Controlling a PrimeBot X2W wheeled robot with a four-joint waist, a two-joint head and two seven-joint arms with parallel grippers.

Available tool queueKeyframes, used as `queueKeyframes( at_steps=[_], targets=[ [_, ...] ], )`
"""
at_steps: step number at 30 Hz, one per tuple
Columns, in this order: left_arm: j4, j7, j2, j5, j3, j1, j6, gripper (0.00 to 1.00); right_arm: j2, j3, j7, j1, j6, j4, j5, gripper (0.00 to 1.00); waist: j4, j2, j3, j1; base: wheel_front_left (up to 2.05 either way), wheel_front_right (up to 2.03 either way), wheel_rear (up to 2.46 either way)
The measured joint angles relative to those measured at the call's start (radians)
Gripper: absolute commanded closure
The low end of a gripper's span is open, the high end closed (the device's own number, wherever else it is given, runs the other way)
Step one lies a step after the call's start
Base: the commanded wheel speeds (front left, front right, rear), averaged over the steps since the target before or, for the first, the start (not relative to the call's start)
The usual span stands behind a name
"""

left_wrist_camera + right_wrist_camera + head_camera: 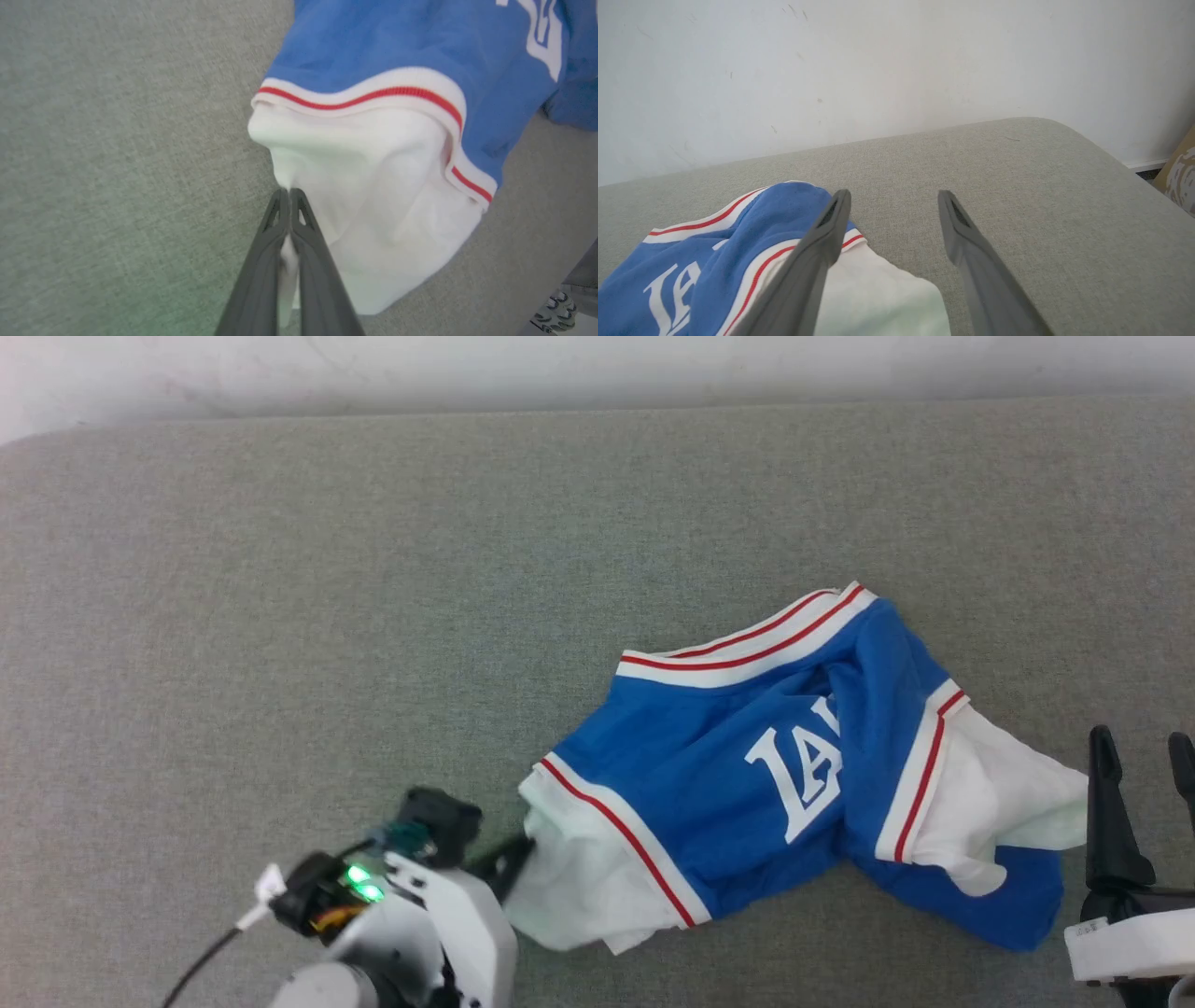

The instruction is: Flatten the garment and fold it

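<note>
Our left fingers [264, 261] pinch the shirt [747, 756] by one white sleeve [373, 210], right fingers [810, 261] spread. Soft, light, floppy stuff, so we'd grab the other sleeve [1008, 793] too.

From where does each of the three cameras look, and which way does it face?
Head view: on the robot's head, facing down at the jersey on the grey cushion; left gripper lower left, right gripper lower right.
Left wrist view: on the left wrist, facing along its shut fingers, which pinch the white sleeve.
Right wrist view: on the right wrist, facing between its open fingers across the cushion to the white wall.
Shared: head and right wrist views both show the white lettering.
</note>
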Motion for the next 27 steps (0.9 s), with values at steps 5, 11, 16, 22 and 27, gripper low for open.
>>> queueKeyframes(
  at_steps=[5, 11, 16, 22, 27],
  targets=[
    [-0.06, -0.103, 0.004, 0.018, 0.096, -0.046, 0.056, 1.0, 0.0, -0.001, -0.008, -0.001, 0.0, 0.008, 0.009, 0.0, -0.004, 0.0, 0.002, 0.0, 0.0, 0.0, 0.0],
    [-0.117, -0.16, 0.056, 0.045, 0.236, -0.137, 0.129, 1.0, 0.0, 0.001, -0.016, -0.004, 0.0, 0.013, 0.013, 0.0, -0.006, 0.0, 0.015, 0.0, 0.0, 0.0, 0.0],
    [-0.072, -0.141, 0.107, 0.055, 0.342, -0.159, 0.198, 1.0, 0.0, 0.0, -0.016, -0.02, 0.0, 0.015, 0.013, 0.0, -0.014, 0.0, 0.035, 0.0, 0.0, 0.0, 0.0],
    [0.035, -0.149, 0.083, 0.029, 0.362, -0.128, 0.226, 0.0, 0.0, 0.002, -0.016, -0.028, 0.0, 0.028, 0.013, 0.0, -0.03, 0.0, 0.053, 0.0, 0.0, 0.0, 0.0],
    [0.043, -0.237, -0.002, -0.016, 0.369, -0.098, 0.235, 0.0, 0.0, 0.002, -0.014, -0.028, 0.0, 0.038, 0.008, 0.0, -0.025, 0.0, 0.045, 0.0, 0.0, 0.0, 0.0]
  ],
)
